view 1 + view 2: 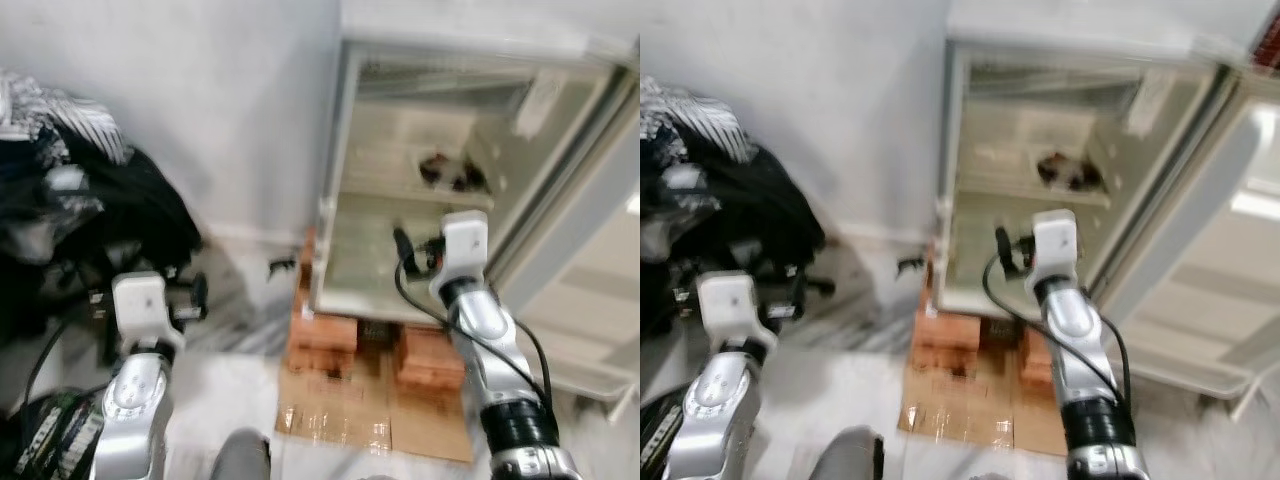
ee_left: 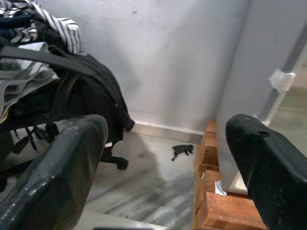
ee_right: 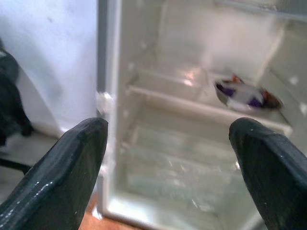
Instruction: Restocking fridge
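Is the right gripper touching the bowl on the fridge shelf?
Apart. In the right wrist view, the open right gripper has its fingers spread in front of the fridge, while the bowl sits farther back on the shelf.

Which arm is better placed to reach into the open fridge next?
Right, probably. The right gripper is raised, open and empty, facing the open fridge shelves. The left gripper, also open, points toward the wall and floor.
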Robot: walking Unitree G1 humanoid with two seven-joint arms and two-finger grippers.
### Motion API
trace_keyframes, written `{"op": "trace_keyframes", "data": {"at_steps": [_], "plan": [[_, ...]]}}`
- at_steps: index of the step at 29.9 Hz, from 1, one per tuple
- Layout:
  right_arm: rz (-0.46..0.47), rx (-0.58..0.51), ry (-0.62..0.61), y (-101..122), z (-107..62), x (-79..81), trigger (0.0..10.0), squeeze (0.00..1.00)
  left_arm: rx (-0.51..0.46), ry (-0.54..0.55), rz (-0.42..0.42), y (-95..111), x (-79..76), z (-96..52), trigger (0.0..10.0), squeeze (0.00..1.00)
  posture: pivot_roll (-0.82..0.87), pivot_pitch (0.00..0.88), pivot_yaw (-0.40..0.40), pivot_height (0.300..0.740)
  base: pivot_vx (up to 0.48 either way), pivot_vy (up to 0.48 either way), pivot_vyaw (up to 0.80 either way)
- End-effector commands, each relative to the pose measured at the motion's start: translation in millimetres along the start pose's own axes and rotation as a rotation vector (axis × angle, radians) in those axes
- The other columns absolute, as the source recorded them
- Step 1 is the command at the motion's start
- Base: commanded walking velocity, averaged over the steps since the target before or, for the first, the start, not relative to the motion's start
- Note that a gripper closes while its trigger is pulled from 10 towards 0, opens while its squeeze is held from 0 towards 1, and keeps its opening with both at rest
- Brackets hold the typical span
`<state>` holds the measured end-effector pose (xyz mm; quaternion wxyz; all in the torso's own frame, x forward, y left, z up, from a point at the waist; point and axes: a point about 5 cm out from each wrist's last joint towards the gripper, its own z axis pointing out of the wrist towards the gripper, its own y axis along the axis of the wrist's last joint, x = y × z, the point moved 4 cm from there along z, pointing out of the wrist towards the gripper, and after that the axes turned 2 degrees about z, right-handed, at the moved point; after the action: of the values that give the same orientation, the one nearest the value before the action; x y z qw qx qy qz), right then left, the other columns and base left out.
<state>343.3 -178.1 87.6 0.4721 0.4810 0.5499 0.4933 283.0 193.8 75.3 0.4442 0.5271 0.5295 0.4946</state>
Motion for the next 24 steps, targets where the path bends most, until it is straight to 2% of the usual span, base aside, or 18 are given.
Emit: {"op": "trace_keyframes", "data": {"at_steps": [1,5,7,9,14,15,17,24], "plan": [[0.036,-0.047,-0.033,15.5,4.3,-8.7,10.0,0.00,-0.030,-0.027,0.002,7.5,-3.9,5.3,10.0,0.00,0.06,0.000,-0.059,0.740,0.000,-0.465,0.00],[0.077,-0.079,-0.031,21.6,0.6,-14.3,10.0,0.00,-0.026,-0.056,-0.005,5.7,-7.3,6.3,10.0,0.00,0.05,0.000,-0.055,0.740,0.000,-0.458,0.00],[0.053,-0.095,-0.051,27.9,0.5,-19.7,10.0,0.00,-0.025,-0.058,-0.004,4.9,-7.5,7.0,10.0,0.00,0.05,0.000,-0.053,0.740,0.000,-0.454,0.00],[0.014,-0.147,-0.057,43.4,2.5,-25.5,10.0,0.00,-0.027,-0.064,0.000,5.5,-7.7,8.3,10.0,0.00,0.05,0.000,-0.050,0.740,0.000,-0.454,0.00],[-0.003,-0.161,-0.089,53.3,11.1,-32.4,10.0,0.00,-0.031,-0.079,0.003,6.2,-8.8,9.8,10.0,0.00,0.05,0.000,-0.047,0.740,0.000,-0.454,0.00],[-0.003,-0.161,-0.089,53.3,11.1,-32.4,10.0,0.00,-0.031,-0.079,0.003,6.2,-8.8,9.8,10.0,0.00,0.05,0.000,-0.047,0.740,0.000,-0.454,0.00],[0.013,-0.159,-0.067,58.7,21.9,-26.4,10.0,0.00,-0.041,-0.093,0.010,9.5,-11.7,12.1,10.0,0.00,0.05,0.000,-0.045,0.740,0.000,-0.454,0.00],[0.013,-0.165,-0.062,66.4,31.7,-18.6,10.0,0.00,-0.068,-0.106,0.018,18.7,-13.0,19.0,10.0,0.00,0.05,0.000,-0.042,0.740,0.000,-0.454,0.00]]}}
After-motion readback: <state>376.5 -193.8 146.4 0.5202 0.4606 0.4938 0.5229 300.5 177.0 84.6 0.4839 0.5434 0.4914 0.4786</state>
